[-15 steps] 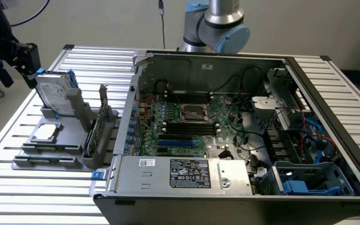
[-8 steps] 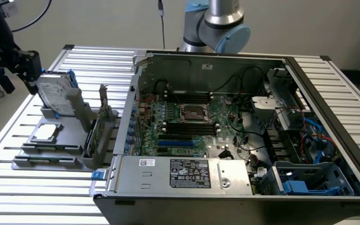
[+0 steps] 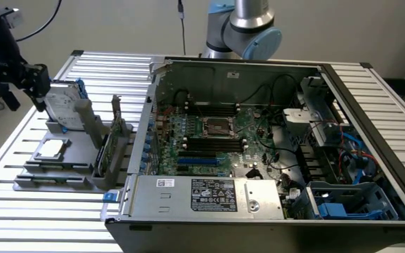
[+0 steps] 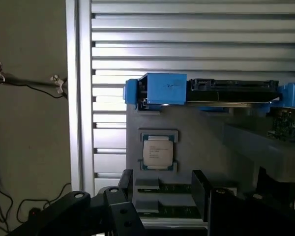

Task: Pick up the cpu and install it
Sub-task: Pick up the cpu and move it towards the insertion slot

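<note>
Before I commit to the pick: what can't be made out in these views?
- Print on the cpu: too small, both views.
- Whether the socket is open and empty: too small, exterior view.
- Slots of the tray beside the cpu: partly hidden by the gripper, wrist view.

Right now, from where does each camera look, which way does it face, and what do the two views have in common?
Exterior view: sits high, off the arm, facing down at an angle on the open computer case and the grey parts tray at the exterior view's left; a second arm rises beyond the case, and the gripper hangs near the hard drive.
Wrist view: sits on the wrist, facing down past the open gripper onto the cpu in the tray.
Shared: gripper, cpu, hard drive, tray.
</note>
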`<state>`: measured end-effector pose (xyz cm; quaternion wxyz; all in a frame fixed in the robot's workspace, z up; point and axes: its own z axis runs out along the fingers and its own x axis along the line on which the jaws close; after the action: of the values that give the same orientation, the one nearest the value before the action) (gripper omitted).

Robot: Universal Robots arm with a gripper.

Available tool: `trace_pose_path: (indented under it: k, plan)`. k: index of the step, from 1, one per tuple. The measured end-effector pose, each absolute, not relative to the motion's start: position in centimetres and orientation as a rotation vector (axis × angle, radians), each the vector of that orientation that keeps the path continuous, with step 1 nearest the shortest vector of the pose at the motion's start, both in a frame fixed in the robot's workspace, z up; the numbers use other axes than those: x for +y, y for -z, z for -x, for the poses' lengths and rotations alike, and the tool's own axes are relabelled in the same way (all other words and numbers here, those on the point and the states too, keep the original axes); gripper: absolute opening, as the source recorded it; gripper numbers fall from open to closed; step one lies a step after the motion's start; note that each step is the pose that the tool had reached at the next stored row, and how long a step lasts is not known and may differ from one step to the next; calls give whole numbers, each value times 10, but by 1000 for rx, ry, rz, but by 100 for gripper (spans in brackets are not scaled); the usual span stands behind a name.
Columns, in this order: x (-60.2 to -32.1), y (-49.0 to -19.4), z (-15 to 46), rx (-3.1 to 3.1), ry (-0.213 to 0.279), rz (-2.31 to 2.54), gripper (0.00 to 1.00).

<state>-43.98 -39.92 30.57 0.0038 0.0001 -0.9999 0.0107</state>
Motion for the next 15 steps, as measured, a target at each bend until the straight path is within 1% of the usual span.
trace_pose_path:
  k: [15]
  plan:
    - [-405,-278,440,-3134,-34,0,60]
